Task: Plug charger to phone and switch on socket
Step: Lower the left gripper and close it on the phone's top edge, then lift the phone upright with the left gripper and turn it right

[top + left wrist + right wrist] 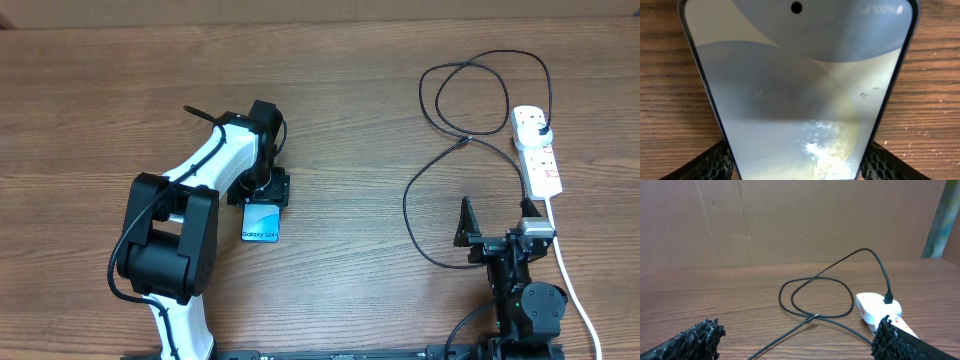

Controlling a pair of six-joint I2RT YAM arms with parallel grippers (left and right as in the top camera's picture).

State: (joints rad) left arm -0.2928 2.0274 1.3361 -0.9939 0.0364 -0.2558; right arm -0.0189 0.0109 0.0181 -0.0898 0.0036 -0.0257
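Observation:
The phone (261, 225) lies flat on the table at centre left, its teal and white screen up and the "Galaxy S24" text at the near end. My left gripper (262, 198) is over its far end. In the left wrist view the phone (800, 75) fills the frame, and my left gripper (800, 167) presses both fingers against its side edges. The charger (480, 100) is a thin black cable looping at the right, its plug (540, 128) in the socket (537, 155). Its connector tip (813, 316) lies loose on the wood. My right gripper (497, 228) stands open and empty near the front edge, short of the socket (875, 307).
A thick white cord (575, 285) runs from the socket's near end down the right side to the table's front edge, just right of my right arm. The charger's lower loop (410, 215) curves to the left of the right gripper.

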